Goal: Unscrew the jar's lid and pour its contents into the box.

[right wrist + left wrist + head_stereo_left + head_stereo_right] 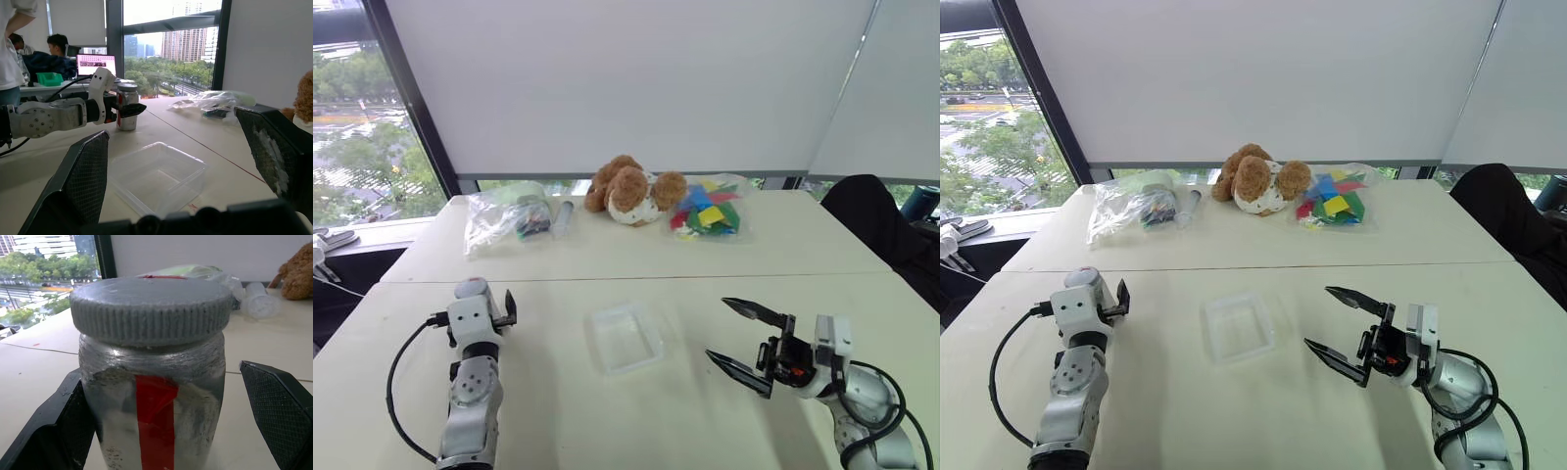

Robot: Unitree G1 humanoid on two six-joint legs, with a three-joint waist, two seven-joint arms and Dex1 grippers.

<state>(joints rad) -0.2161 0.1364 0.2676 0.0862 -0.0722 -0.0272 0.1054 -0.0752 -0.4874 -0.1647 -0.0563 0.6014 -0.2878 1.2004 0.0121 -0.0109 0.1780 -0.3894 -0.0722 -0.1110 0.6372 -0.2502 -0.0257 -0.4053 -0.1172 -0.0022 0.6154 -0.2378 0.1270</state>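
The silvery-grey jar (151, 396) with a red stripe stands upright on the white table, its ribbed grey lid (150, 308) screwed on. The contents are hidden inside. My left gripper (161, 431) is open with the jar between its fingers (276, 406); one finger lies close against the jar, the other stands apart. In the right wrist view the jar (127, 106) shows at the left gripper's tips. The clear box (625, 338) lies empty in the middle of the table. My right gripper (717, 328) is open and empty, just right of the box, pointing toward it.
Along the far side of the table lie a clear bag (504, 215), a clear tube (565, 215), a teddy bear (631, 191) and a bag of coloured pieces (707, 209). A dark chair (871, 220) stands at the right. People sit at a desk with a laptop (95, 63) beyond.
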